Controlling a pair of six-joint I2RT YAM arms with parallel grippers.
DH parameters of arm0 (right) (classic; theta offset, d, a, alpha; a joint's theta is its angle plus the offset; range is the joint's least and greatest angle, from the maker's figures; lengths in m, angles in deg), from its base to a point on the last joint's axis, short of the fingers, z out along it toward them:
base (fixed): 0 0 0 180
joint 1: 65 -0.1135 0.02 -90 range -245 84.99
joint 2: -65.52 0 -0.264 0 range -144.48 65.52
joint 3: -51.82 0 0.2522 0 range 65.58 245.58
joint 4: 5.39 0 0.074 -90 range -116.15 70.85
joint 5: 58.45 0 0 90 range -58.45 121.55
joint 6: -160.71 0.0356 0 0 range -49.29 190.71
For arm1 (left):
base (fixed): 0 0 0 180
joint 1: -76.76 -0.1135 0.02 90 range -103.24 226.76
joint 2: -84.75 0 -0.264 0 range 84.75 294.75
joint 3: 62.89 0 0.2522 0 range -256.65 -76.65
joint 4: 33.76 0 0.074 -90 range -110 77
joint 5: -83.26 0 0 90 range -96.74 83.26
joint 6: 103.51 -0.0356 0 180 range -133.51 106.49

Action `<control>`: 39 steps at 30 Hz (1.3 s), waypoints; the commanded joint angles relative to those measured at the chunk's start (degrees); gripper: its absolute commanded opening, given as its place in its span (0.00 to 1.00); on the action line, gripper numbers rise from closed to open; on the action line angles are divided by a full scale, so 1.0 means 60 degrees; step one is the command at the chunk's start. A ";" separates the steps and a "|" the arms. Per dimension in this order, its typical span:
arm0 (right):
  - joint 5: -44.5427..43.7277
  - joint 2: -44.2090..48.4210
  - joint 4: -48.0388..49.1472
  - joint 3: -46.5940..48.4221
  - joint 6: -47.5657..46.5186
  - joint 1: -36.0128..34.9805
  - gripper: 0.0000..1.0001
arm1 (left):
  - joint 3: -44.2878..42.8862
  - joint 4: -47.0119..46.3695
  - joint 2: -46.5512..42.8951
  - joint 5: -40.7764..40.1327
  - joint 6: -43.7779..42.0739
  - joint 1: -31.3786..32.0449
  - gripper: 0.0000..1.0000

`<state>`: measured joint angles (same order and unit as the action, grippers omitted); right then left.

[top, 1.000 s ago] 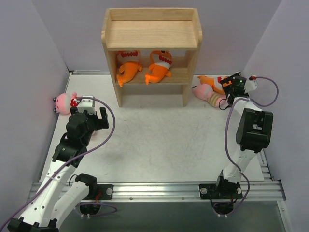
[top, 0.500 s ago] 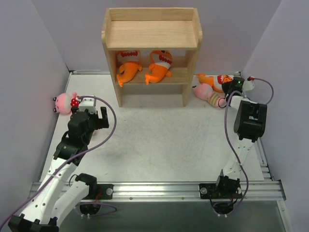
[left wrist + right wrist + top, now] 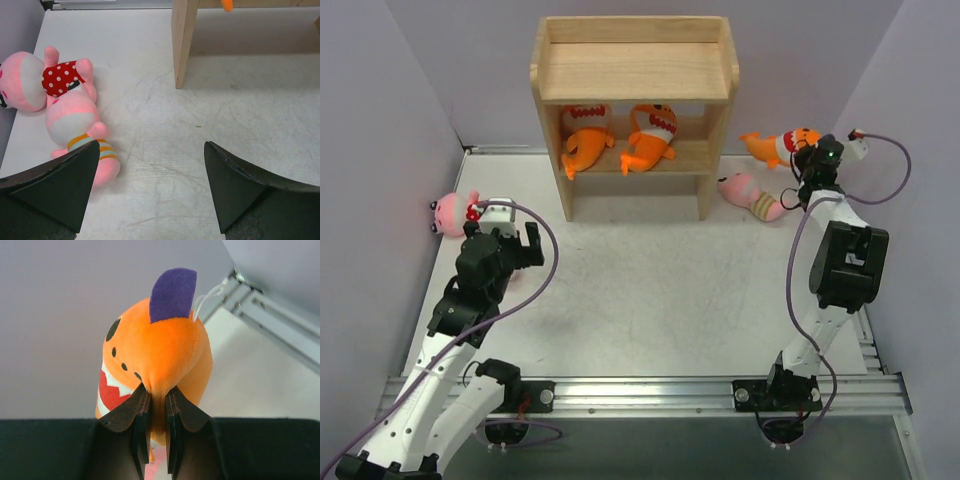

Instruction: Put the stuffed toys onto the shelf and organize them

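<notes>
Jaws of the right gripper (image 3: 156,396) clamp an orange fish toy (image 3: 160,350), upper right overhead; the left gripper (image 3: 151,146) has its jaws wide apart.

Left arm (image 3: 480,270) and right arm (image 3: 847,262): white tubular links joined by black, boxy joint housings. Each arm ends in a black base (image 3: 505,385) fixed to a silver slotted rail (image 3: 640,392). A purple cable (image 3: 556,250) runs in a loose loop from each wrist section. A small green lamp (image 3: 830,155) is lit on the right wrist. Left fingers (image 3: 55,185): matte black, broad, wedge-shaped. Right fingers (image 3: 125,412): black, thin, built of layered plates.
</notes>
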<state>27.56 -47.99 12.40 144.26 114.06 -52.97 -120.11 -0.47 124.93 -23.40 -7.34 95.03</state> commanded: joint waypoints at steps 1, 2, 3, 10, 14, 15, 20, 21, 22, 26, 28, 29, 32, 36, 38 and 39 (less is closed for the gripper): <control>-0.0550 0.1557 -0.0011 0.0510 -0.0866 0.0016 0.00 | -0.0022 -0.0267 -0.0194 0.0009 -0.0121 -0.0055 0.93; -0.0624 0.1749 -0.0232 0.0554 -0.0970 -0.0013 0.00 | -0.0022 -0.0281 -0.0193 0.0009 -0.0135 -0.0041 0.94; -0.0726 0.1954 -0.0437 0.0526 -0.1159 -0.0071 0.00 | -0.0036 -0.0281 -0.0193 0.0009 -0.0136 -0.0041 0.94; -0.1401 0.4734 -0.3084 -0.0397 -0.1937 -0.0262 0.00 | -0.0007 -0.0281 -0.0355 0.0038 -0.0121 -0.0041 0.94; -0.1020 0.6070 -0.5079 -0.0529 -0.2623 -0.0350 0.00 | -0.0037 -0.0310 -0.0193 -0.0035 -0.0150 0.0310 0.94; -0.0773 0.6362 -0.5561 -0.0544 -0.2756 -0.0365 0.00 | -0.0051 -0.0311 -0.0164 -0.0020 -0.0150 0.0354 0.93; 0.0574 0.7990 -0.7965 -0.0866 -0.3679 -0.0584 0.00 | -0.0051 -0.0296 -0.0077 0.0111 -0.0092 0.0443 0.93; 0.1229 0.8252 -0.8606 -0.0910 -0.4043 -0.0671 0.00 | -0.0080 -0.0310 -0.0062 0.0141 -0.0063 0.0443 0.93; 0.1584 0.8371 -0.8859 -0.0968 -0.4235 -0.0788 0.00 | -0.0066 -0.0296 -0.0033 0.0170 -0.0077 0.0443 0.93; 0.3093 0.8870 -0.9404 -0.1757 -0.4881 -0.1842 0.00 | -0.0066 -0.0281 -0.0047 0.0185 -0.0062 0.0428 0.93; 0.3563 0.8987 -0.9244 -0.2095 -0.4955 -0.2560 0.00 | -0.0051 -0.0281 -0.0105 0.0199 -0.0048 0.0413 0.93; 0.3652 0.9002 -0.9112 -0.2256 -0.5028 -0.2751 0.00 | -0.0051 -0.0296 -0.0135 0.0214 -0.0033 0.0413 0.93; 0.3580 0.8520 -0.8775 -0.2522 -0.5101 -0.3731 0.00 | -0.0051 -0.0281 -0.0193 0.0229 -0.0062 0.0384 0.93; 0.3390 0.6942 -0.8745 -0.1778 -0.5657 -0.5050 0.00 | -0.0051 -0.0135 -0.0412 0.0258 -0.0077 0.0340 0.93; 0.3389 0.6353 -0.8672 -0.1556 -0.5949 -0.5622 0.00 | -0.0037 -0.0105 -0.0501 0.0229 -0.0077 0.0311 0.93; 0.3476 0.5814 -0.8512 -0.1453 -0.6241 -0.5769 0.00 | -0.0022 -0.0120 -0.0559 0.0200 -0.0091 0.0296 0.93</control>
<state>46.68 -8.50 -40.91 132.06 81.54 -84.84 -120.11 -0.41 123.01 -22.57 -7.78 97.28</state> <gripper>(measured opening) 0.135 0.936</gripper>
